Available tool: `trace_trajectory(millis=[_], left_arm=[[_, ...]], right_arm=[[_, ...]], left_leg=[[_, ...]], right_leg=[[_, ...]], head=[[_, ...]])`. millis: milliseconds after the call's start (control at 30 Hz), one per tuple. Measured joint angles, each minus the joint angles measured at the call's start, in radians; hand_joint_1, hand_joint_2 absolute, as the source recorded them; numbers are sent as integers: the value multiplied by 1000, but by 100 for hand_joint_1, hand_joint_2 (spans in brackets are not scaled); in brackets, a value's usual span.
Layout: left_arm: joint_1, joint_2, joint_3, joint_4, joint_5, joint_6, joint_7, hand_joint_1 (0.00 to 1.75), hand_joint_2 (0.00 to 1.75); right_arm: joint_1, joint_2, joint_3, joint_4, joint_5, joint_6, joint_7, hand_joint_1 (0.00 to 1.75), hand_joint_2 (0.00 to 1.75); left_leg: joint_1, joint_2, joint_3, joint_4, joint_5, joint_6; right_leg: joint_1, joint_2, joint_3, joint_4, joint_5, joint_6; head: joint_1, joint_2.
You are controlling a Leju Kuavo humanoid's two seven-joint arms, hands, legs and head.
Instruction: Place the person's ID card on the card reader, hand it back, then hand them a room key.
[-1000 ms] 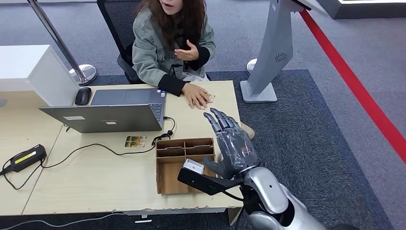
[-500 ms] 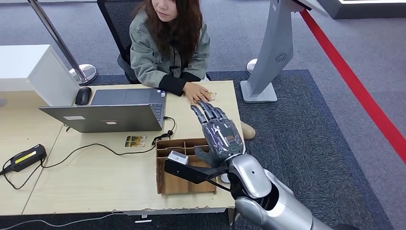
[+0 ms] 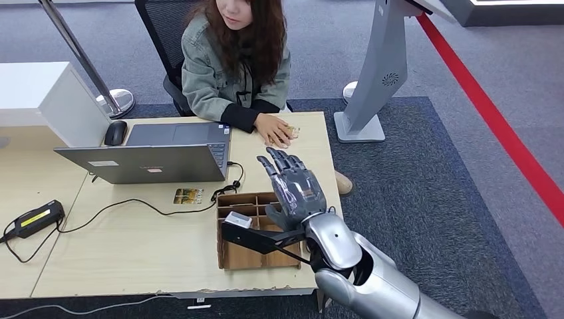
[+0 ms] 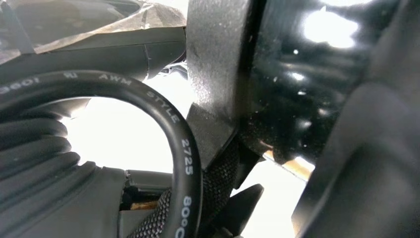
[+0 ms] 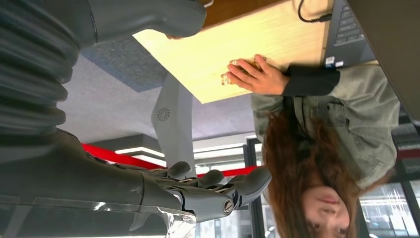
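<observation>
My right hand hovers open above the far right of a wooden compartment box, fingers spread and pointing toward the person, holding nothing. In the right wrist view its fingers stand apart in the air. The person's hand rests flat on the table's far edge, covering most of a small card; the same card peeks out from under the fingers. A black device with a yellow label lies at the table's left. The left wrist view shows a ribbed cover and a black cable; the fingers are hidden.
An open laptop and a mouse sit at the back left. A printed card lies by a black cable in front of the laptop. A grey kiosk stand rises right of the table. The person sits behind the table.
My right hand has moved left and a little farther away, from beside the box to above it. The person lowered their raised hand; the other stays on the card.
</observation>
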Motion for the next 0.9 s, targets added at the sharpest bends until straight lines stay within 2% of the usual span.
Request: trace_trajectory(millis=[533,733,900], left_arm=[[-1,-2,0,0,-1,5,0,0,0],[-1,-2,0,0,-1,6,0,0,0],[-1,-1,0,0,-1,6,0,0,0]], right_arm=[[7,2,2,45,-15,8,8,45,175],[15,2,2,46,-17,8,10,56,175],[24,2,2,48,-20,8,10,56,175]], left_leg=[[0,0,0,0,0,0],[0,0,0,0,0,0],[0,0,0,0,0,0]], right_leg=[[0,0,0,0,0,0],[0,0,0,0,0,0],[0,0,0,0,0,0]], head=[[0,0],[0,0],[0,0]])
